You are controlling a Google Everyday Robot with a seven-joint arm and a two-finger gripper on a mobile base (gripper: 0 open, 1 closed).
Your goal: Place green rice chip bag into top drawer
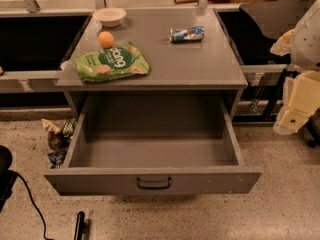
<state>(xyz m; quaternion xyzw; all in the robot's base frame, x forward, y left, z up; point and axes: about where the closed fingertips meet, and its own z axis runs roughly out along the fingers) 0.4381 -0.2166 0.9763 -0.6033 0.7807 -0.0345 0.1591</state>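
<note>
The green rice chip bag [112, 62] lies flat on the grey table top [200, 59], near its front left edge. The top drawer [152, 156] is pulled fully out below the table top; its inside is bare and its small dark handle [153, 183] faces me. My gripper [294, 115], pale yellow and white, hangs at the right edge of the view, to the right of the table and drawer, well away from the bag and holding nothing that shows.
An orange [105, 39] sits just behind the bag, a white bowl [109, 16] at the back left, and a small blue-silver can [186, 34] at the back right. Crumpled wrappers [58, 139] lie on the floor left of the drawer. A black cable [30, 204] runs along the bottom left.
</note>
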